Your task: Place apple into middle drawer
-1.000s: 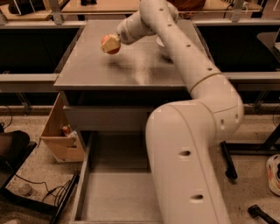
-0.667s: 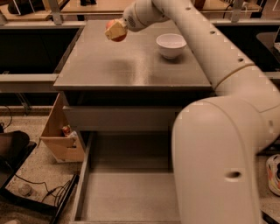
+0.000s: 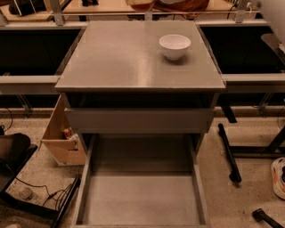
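We see the gripper [image 3: 141,2] only as a sliver at the top edge of the view, beyond the far edge of the bench [image 3: 124,62], and we cannot tell whether it is apart or together. Right beneath it a reddish-orange round shape, a thing in the background [image 3: 140,6], is also cut off by the frame. A piece of the white arm [image 3: 272,11] shows past the far right corner. A white bowl [image 3: 174,46] stands near that corner. Below the near edge a plain drawer front [image 3: 139,120] sits slightly out, and under it the middle drawer [image 3: 142,196] is pulled wide open. A cardboard box [image 3: 60,138] stands left of the bench.
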`<state>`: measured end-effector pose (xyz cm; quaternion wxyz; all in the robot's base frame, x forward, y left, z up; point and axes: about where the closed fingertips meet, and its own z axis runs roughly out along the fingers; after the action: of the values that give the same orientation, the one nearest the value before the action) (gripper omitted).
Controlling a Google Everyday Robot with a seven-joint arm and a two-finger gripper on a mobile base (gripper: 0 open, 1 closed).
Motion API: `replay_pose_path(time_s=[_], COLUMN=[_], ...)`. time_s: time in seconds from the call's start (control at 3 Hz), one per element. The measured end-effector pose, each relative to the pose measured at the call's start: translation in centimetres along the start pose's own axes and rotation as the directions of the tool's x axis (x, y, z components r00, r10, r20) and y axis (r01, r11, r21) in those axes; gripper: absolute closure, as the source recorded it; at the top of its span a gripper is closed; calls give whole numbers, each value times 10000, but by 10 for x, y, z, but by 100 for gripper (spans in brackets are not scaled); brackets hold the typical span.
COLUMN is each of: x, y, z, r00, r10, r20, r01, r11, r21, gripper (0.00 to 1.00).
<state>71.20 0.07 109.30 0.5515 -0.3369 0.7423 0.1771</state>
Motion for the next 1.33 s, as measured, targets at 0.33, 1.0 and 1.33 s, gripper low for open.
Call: replay_pose_path(time_s=[0.33,1.0,1.33], x=[14,174,251], y=[73,147,167], z=[-70,-48,-15], r00=[9923,9339,9093], r10=[1221,2061,2129], r20=[-199,-2921,-3576], r01=[-1222,-2146,-2103], r11=[9925,9767,9765], r21=[-65,30,466], gripper=[100,100,100])
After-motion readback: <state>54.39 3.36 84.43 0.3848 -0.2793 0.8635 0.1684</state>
